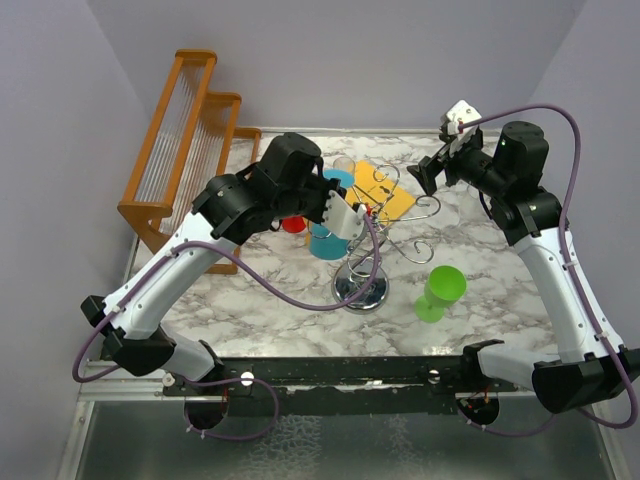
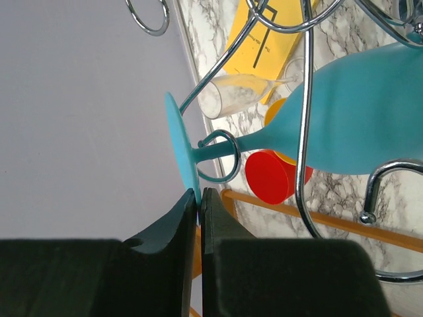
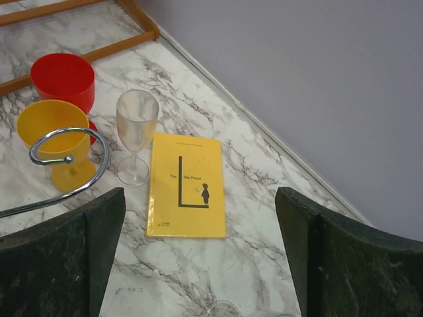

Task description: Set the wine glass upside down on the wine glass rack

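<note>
My left gripper (image 2: 198, 198) is shut on the rim of the round foot of a blue wine glass (image 2: 357, 119). The glass's stem passes through a chrome loop of the wine glass rack (image 2: 304, 99). In the top view the blue glass (image 1: 328, 238) hangs bowl-down beside the rack's stem, above its round mirror base (image 1: 360, 288), with the left gripper (image 1: 345, 215) at it. My right gripper (image 1: 425, 175) is open and empty, raised over the back right of the table. A rack loop (image 3: 66, 162) shows at its left.
A green wine glass (image 1: 438, 292) stands right of the rack base. A yellow book (image 3: 186, 185), a clear wine glass (image 3: 135, 135), a yellow cup (image 3: 56, 142) and a red cup (image 3: 64, 79) sit behind the rack. An orange wooden slatted rack (image 1: 185, 140) stands at back left.
</note>
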Robot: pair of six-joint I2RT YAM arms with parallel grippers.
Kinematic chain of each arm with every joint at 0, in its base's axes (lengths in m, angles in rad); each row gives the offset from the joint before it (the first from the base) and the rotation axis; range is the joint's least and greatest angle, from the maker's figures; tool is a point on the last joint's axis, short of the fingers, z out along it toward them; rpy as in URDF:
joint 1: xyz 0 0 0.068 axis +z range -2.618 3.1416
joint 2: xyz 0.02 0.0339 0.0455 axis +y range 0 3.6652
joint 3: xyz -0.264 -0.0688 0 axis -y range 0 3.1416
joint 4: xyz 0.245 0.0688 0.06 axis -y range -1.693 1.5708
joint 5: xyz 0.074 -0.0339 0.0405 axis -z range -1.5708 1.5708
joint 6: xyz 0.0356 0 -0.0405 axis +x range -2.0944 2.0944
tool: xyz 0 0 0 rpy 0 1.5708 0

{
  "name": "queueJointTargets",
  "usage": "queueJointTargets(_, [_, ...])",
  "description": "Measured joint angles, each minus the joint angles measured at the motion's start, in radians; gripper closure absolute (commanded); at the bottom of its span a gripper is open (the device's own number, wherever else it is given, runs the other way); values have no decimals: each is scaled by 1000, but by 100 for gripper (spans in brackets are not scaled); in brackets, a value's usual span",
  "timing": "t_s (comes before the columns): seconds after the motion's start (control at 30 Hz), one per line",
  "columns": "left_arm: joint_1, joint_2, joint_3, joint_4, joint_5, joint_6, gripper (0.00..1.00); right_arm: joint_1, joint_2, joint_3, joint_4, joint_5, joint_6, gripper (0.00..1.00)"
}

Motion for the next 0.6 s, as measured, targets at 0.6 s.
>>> queueJointTargets(0.6, [-1,-12,-25,-40,61,-16,74,0,0,0,0,0,2,5])
